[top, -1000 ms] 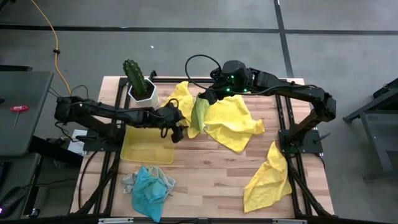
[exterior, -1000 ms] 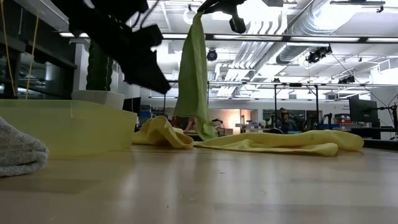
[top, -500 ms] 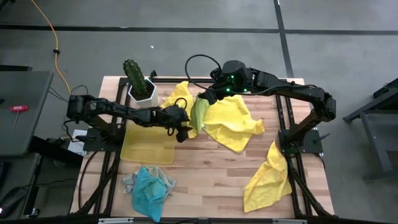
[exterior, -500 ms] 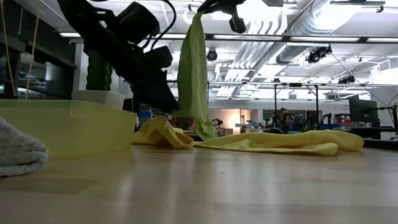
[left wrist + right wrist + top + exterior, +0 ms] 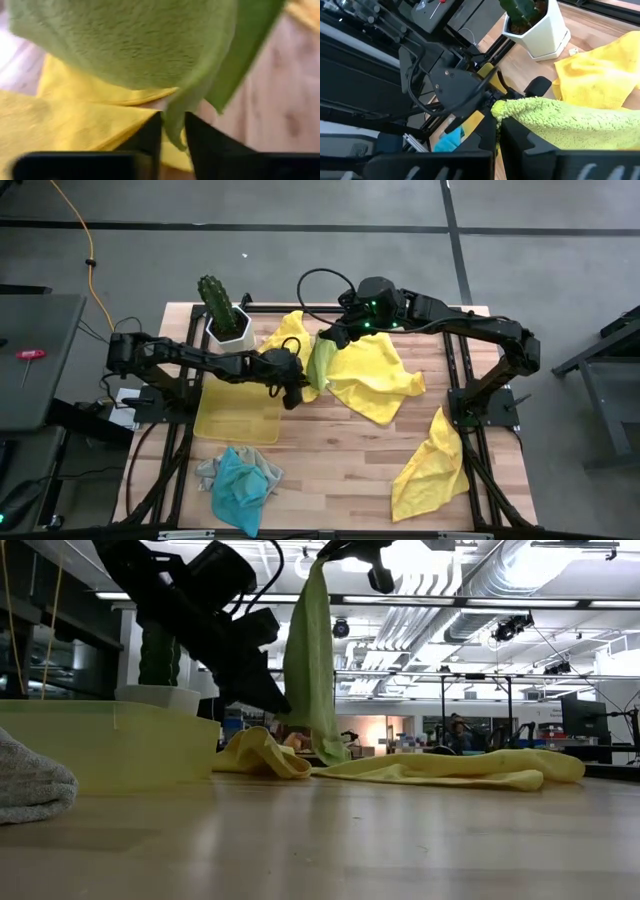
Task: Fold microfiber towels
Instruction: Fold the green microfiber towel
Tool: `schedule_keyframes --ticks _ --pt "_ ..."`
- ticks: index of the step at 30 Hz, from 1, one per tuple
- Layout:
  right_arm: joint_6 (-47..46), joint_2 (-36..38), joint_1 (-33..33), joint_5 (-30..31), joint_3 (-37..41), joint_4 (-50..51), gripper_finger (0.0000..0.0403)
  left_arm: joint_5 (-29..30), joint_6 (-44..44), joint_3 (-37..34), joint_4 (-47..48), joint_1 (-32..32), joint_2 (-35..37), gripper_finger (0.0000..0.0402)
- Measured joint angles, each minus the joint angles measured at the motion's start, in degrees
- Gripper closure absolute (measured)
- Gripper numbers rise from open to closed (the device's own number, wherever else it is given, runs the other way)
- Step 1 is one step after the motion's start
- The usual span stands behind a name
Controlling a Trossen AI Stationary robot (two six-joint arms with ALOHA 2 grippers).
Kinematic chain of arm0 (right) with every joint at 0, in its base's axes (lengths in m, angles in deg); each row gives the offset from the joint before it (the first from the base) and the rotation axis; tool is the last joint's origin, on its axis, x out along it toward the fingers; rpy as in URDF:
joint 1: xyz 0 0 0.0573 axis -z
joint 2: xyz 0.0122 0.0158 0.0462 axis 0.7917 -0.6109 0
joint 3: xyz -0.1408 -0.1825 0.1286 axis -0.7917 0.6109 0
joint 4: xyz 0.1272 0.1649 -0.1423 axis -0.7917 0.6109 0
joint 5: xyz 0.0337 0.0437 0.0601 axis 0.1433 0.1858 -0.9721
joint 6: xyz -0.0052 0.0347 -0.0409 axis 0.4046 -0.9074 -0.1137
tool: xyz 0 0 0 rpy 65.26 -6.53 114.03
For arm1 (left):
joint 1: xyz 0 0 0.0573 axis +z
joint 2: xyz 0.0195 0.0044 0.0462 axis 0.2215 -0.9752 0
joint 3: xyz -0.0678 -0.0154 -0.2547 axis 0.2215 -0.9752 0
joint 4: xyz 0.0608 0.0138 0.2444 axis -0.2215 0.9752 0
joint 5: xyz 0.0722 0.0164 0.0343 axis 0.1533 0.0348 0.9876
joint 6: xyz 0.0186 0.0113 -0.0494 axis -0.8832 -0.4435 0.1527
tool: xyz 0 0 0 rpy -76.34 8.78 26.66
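Observation:
A lime green towel (image 5: pixel 308 650) hangs from my right gripper (image 5: pixel 330 338), which is raised over the table's far middle and shut on the towel's top. The towel's lower end (image 5: pixel 332 752) rests on a yellow towel (image 5: pixel 375 375) spread on the table. My left gripper (image 5: pixel 294 392) reaches in from the table's left and is shut on the green towel's hanging side edge, low down. Another yellow towel (image 5: pixel 287 332) lies bunched behind it. My left gripper pinches a narrow strip of the green towel's hanging edge (image 5: pixel 173 131) between its two fingers (image 5: pixel 150 136). It comes slanting down from the table's left. The cloth above the fingers hangs slack. My right gripper pinches the green towel's top corner (image 5: pixel 501 108) between its fingers, slanting down from the table's right. The towel hangs below it, bottom end on the yellow towel.
A translucent yellow tray (image 5: pixel 235 418) sits under my left arm. A potted cactus (image 5: pixel 225 315) stands at the far left. Turquoise and grey towels (image 5: pixel 240 480) lie heaped at the near left. A third yellow towel (image 5: pixel 432 465) drapes over the table's near right.
My left gripper has moved toward the table's right and down, tipping lower, up to the hanging green towel, and its fingers have closed on the towel's edge. My right gripper and the towel's top have stayed still.

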Motion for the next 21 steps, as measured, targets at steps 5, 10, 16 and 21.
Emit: schedule_keyframes --ticks 5,10,16,21 --pt "3.9 0.0 0.0 -1.8 0.0 0.2 0.0403 -4.5 0.5 2.1 1.5 0.1 3.6 0.0391" --pt "10.1 0.6 0.0 -2.2 0.0 2.6 0.0403 -8.4 0.5 4.4 7.3 0.5 7.1 0.0399" --pt "19.0 1.5 0.4 2.1 0.0 17.1 0.0403 -11.2 4.6 6.7 15.8 0.1 9.2 0.0401" --pt "24.2 1.6 -0.4 6.2 1.1 27.5 0.0403 -12.8 10.6 6.9 15.1 -1.7 9.2 0.0401"
